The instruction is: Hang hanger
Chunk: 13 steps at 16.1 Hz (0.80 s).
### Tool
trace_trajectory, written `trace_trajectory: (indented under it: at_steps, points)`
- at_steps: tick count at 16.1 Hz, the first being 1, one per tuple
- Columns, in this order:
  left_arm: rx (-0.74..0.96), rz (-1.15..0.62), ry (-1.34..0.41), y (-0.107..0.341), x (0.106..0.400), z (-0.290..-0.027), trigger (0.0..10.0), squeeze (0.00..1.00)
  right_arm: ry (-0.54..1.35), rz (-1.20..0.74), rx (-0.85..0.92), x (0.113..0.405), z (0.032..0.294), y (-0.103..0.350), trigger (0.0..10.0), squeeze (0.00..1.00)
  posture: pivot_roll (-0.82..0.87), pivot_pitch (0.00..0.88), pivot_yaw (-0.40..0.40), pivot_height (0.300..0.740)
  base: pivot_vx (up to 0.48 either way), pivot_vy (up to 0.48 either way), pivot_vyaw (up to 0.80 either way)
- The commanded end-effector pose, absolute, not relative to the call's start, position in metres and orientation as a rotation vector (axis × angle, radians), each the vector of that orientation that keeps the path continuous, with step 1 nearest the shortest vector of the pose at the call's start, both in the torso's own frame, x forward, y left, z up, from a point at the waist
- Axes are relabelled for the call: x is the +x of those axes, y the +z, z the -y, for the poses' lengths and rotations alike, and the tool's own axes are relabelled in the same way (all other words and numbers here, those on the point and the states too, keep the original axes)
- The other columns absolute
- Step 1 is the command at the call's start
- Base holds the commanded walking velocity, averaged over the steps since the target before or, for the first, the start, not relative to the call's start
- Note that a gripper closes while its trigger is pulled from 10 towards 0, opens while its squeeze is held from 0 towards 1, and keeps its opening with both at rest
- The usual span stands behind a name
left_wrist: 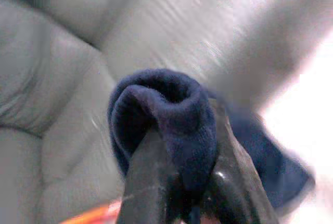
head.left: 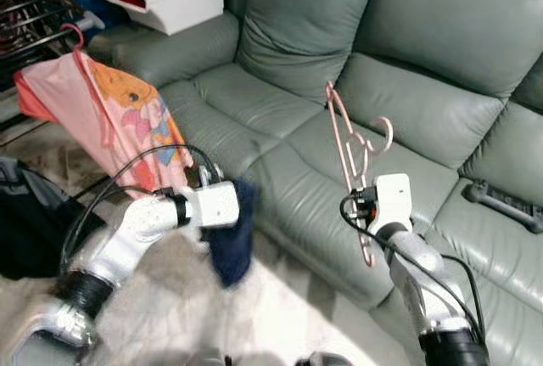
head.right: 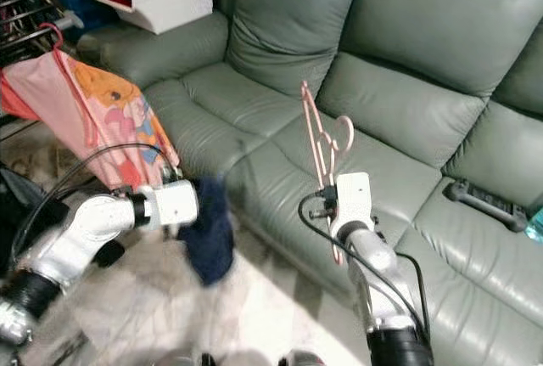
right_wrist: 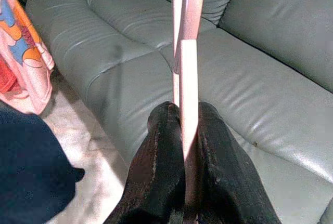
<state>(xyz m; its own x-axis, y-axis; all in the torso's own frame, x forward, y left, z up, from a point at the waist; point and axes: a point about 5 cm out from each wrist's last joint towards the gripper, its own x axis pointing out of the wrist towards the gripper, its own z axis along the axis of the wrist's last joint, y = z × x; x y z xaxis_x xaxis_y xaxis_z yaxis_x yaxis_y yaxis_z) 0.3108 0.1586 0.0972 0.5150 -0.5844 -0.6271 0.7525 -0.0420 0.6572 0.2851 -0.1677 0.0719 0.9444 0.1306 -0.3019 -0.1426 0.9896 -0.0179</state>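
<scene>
both silver arms reach forward over a pale floor toward the grey-green sofa (head.left: 280, 128). the right gripper (right_wrist: 183, 130) has its two black fingers pressed together on a pink hanger (head.left: 348, 149), pinching its thin bar between them; the hanger stands nearly upright above the sofa seat, its hook (head.left: 383, 135) curling off to the robot's right. the left gripper (left_wrist: 182, 177) is clamped on a dark blue cloth (head.left: 231, 234), which bulges over the fingertips and hangs down in front of the sofa's edge. to the robot's left, a pink printed garment (head.left: 119, 120) hangs from a dark rack (head.left: 30, 9).
</scene>
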Motion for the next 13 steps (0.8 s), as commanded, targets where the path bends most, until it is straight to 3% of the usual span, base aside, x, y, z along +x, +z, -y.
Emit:
trace_trajectory:
  at_steps: [1, 4, 6, 9, 13]
  points:
    - [1.363, -0.258, -1.071, 0.101, 0.323, -0.182, 10.0, 0.0, 0.148, -0.284, -0.029, 0.289, 0.164, 0.076, 10.0, 0.0, 0.01, 0.036, 0.014, 0.74, 0.0, 0.0, 0.0]
    - [1.581, -0.279, -1.004, 0.12, 0.347, -0.197, 10.0, 0.0, 0.178, -0.279, -0.031, 0.29, 0.157, 0.077, 10.0, 0.0, 0.01, 0.035, 0.014, 0.74, 0.0, 0.0, 0.0]
    - [1.789, -0.172, -0.83, 0.143, 0.372, -0.2, 10.0, 0.0, 0.198, -0.281, -0.034, 0.291, 0.155, 0.076, 10.0, 0.0, 0.01, 0.035, 0.023, 0.74, 0.0, 0.0, 0.0]
    - [1.841, 0.009, -0.713, 0.164, 0.384, -0.191, 10.0, 0.0, 0.263, -0.295, -0.04, 0.293, 0.152, 0.077, 10.0, 0.0, 0.01, 0.036, 0.025, 0.74, 0.0, 0.0, 0.0]
    - [1.875, 0.085, -0.659, 0.167, 0.389, -0.189, 10.0, 0.0, 0.522, -0.421, -0.047, 0.282, 0.147, 0.07, 10.0, 0.0, 0.0, 0.037, 0.026, 0.74, 0.0, 0.0, 0.0]
